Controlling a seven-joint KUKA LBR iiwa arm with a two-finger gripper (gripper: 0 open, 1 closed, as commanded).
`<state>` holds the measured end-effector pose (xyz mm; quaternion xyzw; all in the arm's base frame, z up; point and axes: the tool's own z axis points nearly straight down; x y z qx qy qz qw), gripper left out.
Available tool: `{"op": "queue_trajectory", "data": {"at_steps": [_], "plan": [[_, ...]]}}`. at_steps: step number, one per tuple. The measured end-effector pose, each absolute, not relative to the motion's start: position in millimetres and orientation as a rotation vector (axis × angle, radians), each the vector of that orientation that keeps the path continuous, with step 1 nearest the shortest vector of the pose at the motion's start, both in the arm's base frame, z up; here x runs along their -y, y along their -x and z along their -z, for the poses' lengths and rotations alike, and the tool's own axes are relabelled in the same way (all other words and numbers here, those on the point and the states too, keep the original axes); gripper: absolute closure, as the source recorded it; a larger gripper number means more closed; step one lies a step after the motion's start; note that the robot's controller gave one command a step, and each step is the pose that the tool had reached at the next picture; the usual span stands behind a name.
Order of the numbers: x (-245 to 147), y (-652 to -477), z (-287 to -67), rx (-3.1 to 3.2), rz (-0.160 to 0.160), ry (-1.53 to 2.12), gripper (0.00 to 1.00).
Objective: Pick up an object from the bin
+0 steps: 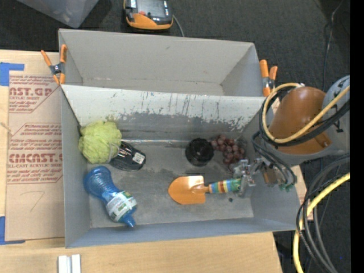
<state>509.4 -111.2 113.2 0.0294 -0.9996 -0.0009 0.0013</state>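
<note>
Grey metal is forming the floor of the bin (159,178), scuffed dark along its back wall. Low on the right, the gripper (244,178) is hanging at the striped handle end of an orange toy shovel (187,190); whether it is standing wide or narrow I cannot tell. Just behind it, dark grapes (227,148) are lying beside a black round piece (199,151). Well apart on the left, a blue bottle (111,195) and a yellow-green puff (100,141) are resting. By my judgement, a grip at the handle's very tip is risking the blade swinging down and slipping free. Dark carpet (227,16) is showing beyond the bin, pale wood (170,255) in front.
</note>
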Motion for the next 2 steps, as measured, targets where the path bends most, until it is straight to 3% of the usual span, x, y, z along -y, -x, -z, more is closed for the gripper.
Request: {"op": "queue_trajectory", "data": {"at_steps": [1, 2], "plan": [[111, -509.1, -117, 3.137, 0.003, -0.092, 1.0], [110, -507.2, -135, 3.129, 0.006, -0.092, 1.0]]}}
